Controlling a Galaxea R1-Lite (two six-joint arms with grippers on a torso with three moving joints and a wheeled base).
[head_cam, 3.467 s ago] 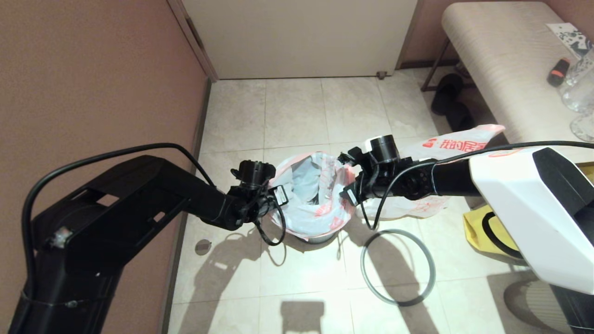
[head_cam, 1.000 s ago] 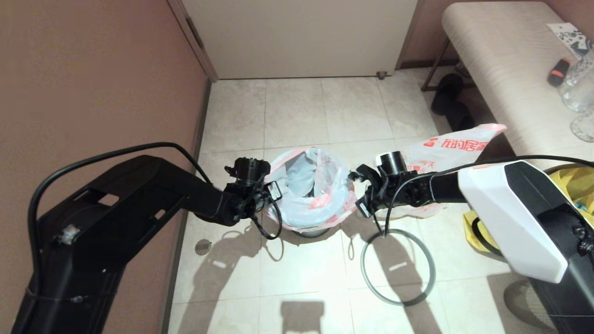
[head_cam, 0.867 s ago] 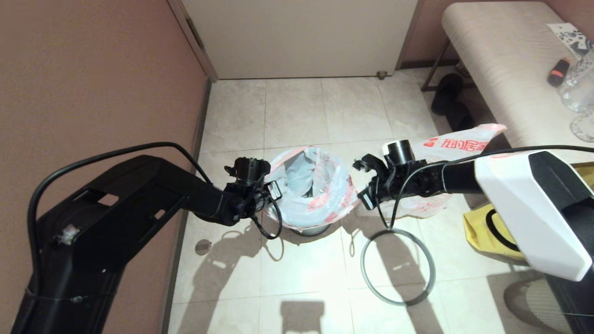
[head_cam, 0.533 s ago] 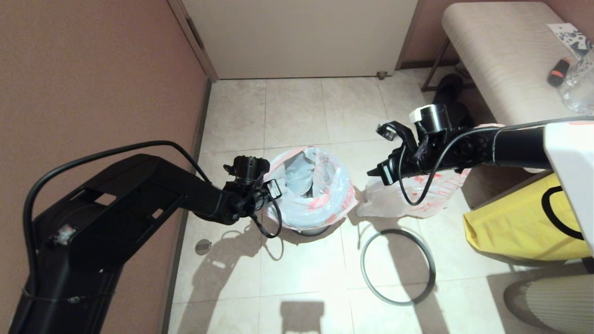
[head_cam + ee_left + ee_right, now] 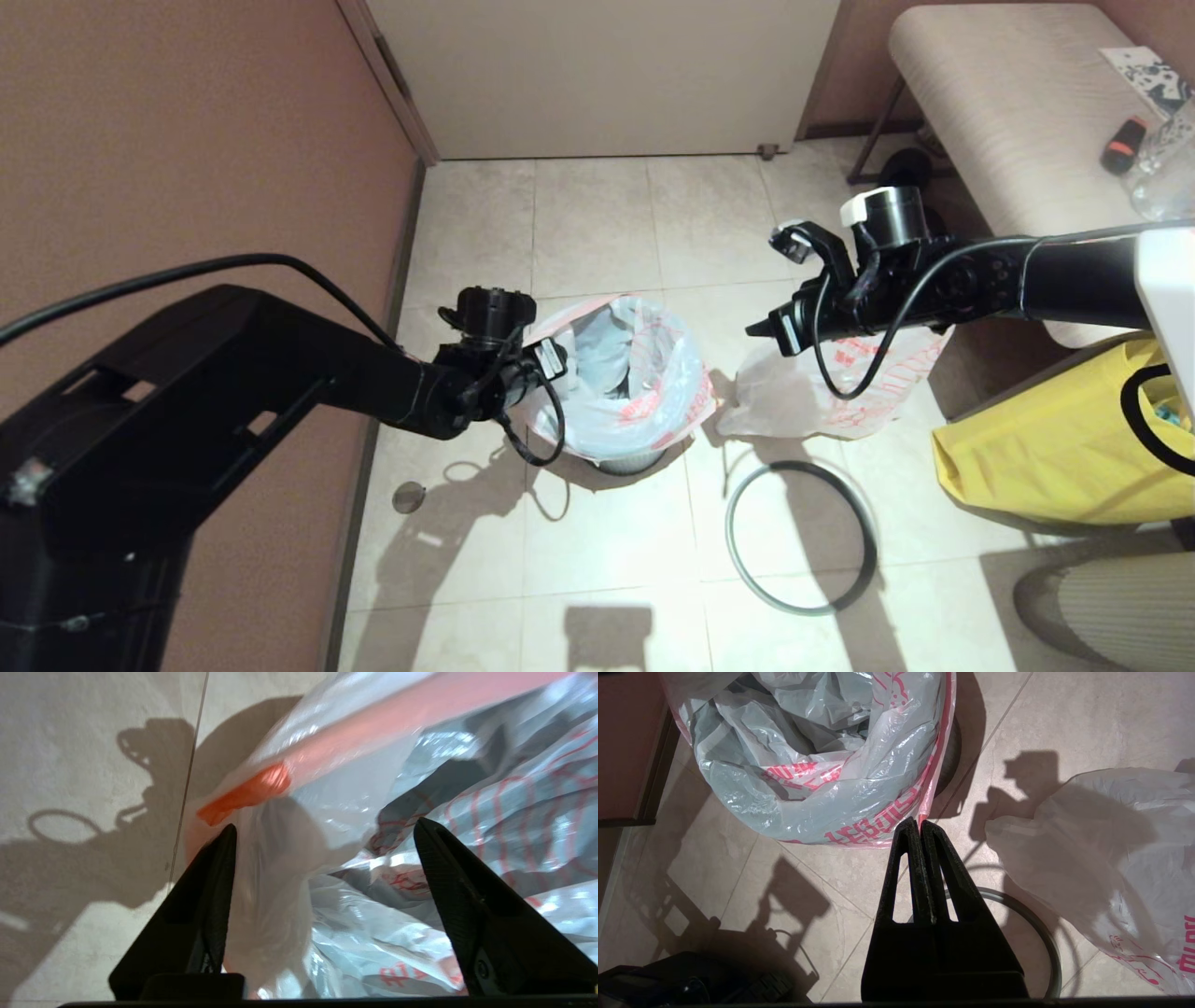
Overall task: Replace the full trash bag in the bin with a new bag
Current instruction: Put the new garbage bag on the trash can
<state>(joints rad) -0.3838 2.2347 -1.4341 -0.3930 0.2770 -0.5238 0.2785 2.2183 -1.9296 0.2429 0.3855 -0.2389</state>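
The new bag (image 5: 621, 383), translucent white with a pink-red edge, lines the black bin (image 5: 627, 461) and hangs over its rim. My left gripper (image 5: 551, 359) is at the bin's left rim, open, with the bag's edge (image 5: 261, 784) and crinkled plastic between its fingers (image 5: 219, 858). My right gripper (image 5: 758, 329) hovers to the right of the bin, above the floor, shut and empty (image 5: 920, 822). The full trash bag (image 5: 822, 392) lies on the floor right of the bin (image 5: 952, 756), partly behind my right arm. The grey hoop (image 5: 801, 611) lies flat on the tiles in front of it.
A yellow fabric bag (image 5: 1055, 448) sits at the right. A padded bench (image 5: 1008, 112) with bottles stands at the back right, with black slippers (image 5: 901, 168) under it. A brown wall (image 5: 187, 140) runs close along the left.
My right gripper has left the bag's right rim and risen up and to the right. The new bag's rim has settled over the bin. My left arm has shifted slightly.
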